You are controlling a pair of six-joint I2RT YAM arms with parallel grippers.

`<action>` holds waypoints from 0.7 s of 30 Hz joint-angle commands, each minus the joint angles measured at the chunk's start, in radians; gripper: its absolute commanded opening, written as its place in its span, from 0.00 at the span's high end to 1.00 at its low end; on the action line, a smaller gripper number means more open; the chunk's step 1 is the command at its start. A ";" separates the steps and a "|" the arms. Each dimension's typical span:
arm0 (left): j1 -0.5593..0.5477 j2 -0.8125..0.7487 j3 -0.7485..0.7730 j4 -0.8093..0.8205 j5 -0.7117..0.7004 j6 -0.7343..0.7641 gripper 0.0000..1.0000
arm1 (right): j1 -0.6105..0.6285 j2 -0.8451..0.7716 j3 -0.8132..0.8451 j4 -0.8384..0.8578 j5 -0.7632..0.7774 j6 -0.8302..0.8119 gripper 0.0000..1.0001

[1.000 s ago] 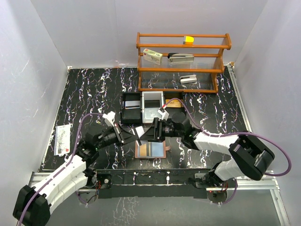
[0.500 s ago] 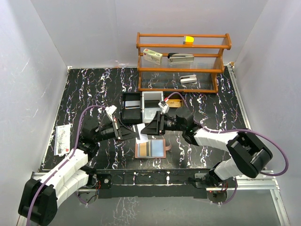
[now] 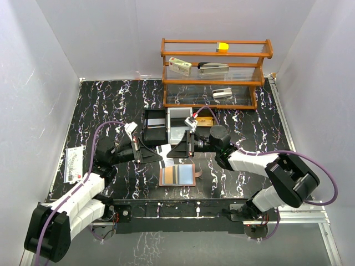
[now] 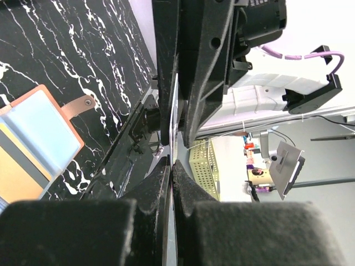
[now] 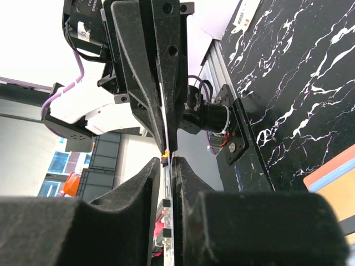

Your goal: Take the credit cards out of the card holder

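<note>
The card holder point(image 3: 177, 175) lies open on the black marble table near the front edge, pale blue-grey and tan inside; it also shows in the left wrist view point(image 4: 39, 127) and the right wrist view point(image 5: 333, 183). My left gripper point(image 3: 161, 154) is shut on a white card point(image 3: 165, 148), held edge-on above the table behind the holder. In the left wrist view my left gripper point(image 4: 171, 163) pinches the thin card point(image 4: 174, 111). My right gripper point(image 3: 173, 153) faces it tip to tip; its fingers point(image 5: 150, 183) stand narrowly apart on either side of the card's far edge.
A black tray point(image 3: 155, 126) and a white tray point(image 3: 180, 123) sit just behind the grippers, with a tan card point(image 3: 205, 121) beside them. A wooden shelf point(image 3: 213, 72) with small items stands at the back. A packet point(image 3: 74, 163) lies at the left edge.
My left gripper has lifted the white card a little higher. My right gripper has risen a little and come up to the card.
</note>
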 commanded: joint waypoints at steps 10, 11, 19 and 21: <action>0.013 -0.001 0.036 0.081 0.072 -0.023 1.00 | -0.002 0.008 0.008 0.138 -0.027 0.036 1.00; 0.013 -0.001 0.038 0.065 0.070 -0.020 1.00 | -0.002 0.006 0.009 0.139 -0.026 0.034 1.00; 0.019 -0.102 0.180 -0.465 -0.159 0.255 0.05 | -0.004 -0.078 0.092 -0.271 0.151 -0.219 1.00; 0.019 -0.120 0.259 -0.694 -0.341 0.384 0.01 | -0.004 -0.104 0.126 -0.397 0.228 -0.305 1.00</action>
